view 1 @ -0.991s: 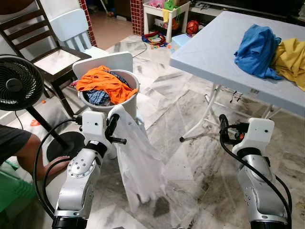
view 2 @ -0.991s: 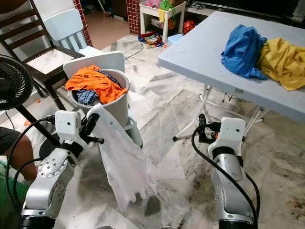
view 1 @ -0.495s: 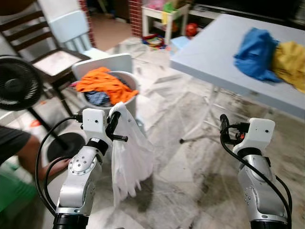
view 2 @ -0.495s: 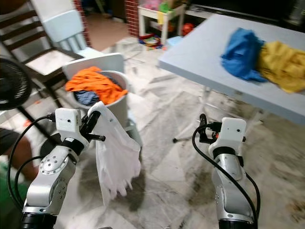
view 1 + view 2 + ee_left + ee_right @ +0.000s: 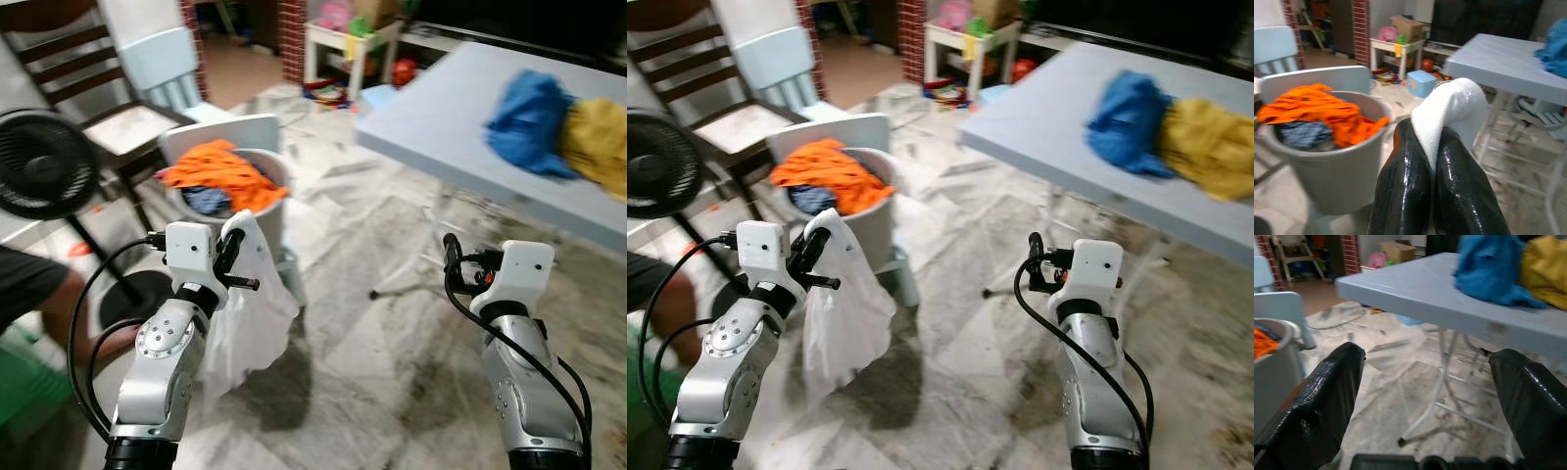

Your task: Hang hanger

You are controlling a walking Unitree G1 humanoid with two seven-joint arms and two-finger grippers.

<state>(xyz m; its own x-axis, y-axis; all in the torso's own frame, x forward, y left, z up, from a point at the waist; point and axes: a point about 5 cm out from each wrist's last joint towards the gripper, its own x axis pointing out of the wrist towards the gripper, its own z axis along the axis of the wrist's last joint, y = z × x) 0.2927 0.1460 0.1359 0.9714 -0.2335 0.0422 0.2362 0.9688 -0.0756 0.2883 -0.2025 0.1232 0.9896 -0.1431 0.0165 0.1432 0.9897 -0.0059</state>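
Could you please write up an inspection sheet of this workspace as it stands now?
Surface: marble floor, stained; grey folding table.
Job's things: white garment hanging from the left claw; no hanger seen.
Clutter: laundry bucket heaped with orange clothes; blue cloth and yellow cloth on the table.
Claws: left shut on the garment beside the bucket; right claw open, empty, below the table's edge.
Cables: black cables looped along both arms.
Surroundings: fan, chairs, toys, a person's leg.
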